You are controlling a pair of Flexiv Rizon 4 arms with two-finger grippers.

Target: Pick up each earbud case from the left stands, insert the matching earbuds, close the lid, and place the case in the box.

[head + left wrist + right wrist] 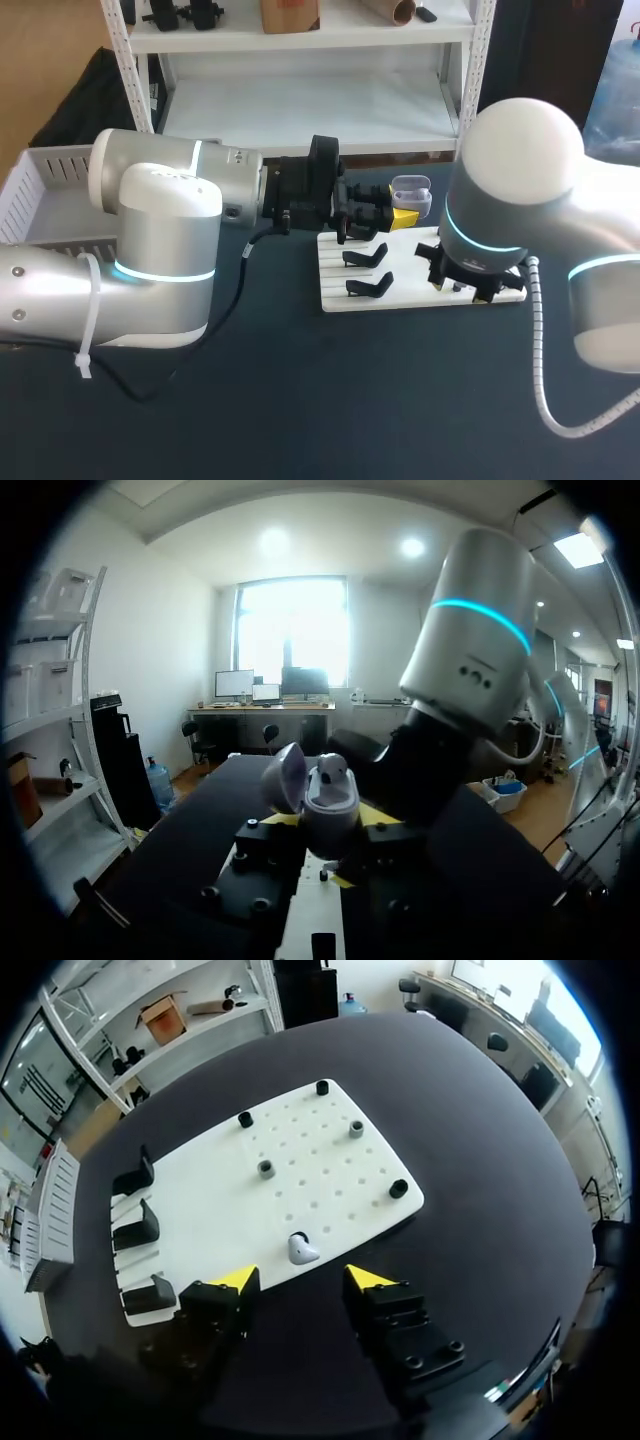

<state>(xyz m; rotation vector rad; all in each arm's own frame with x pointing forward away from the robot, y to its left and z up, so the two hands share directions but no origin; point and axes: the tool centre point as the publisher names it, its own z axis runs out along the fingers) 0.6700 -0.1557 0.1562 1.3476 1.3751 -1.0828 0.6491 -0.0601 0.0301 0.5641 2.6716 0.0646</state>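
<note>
So the right hand is hanging low over the white board with its fingers spread and nothing in them. Just ahead of the tips, lined up with the gap, is the loose earbud, lying on the board near the edge closest to the hand. That's the relation that counts imo: the bud is almost dead centre between the fingers, so it looks like a drop and a pinch with barely any sideways fix. It's too small to tell which way its stem points, so I can't say if the fingers will close across the long or the short side.

Further out on the same board are the three black stands, well off to one side of the hand, all with nothing on them.

The left hand is clamped on the earbud case, held up off the dark surface above the board's far edge, close to the right arm. The lid is flipped open and one seated earbud sits inside. The right hand is clearly the nearer one to the loose bud.

The box is way over on the left, behind the left arm.
</note>
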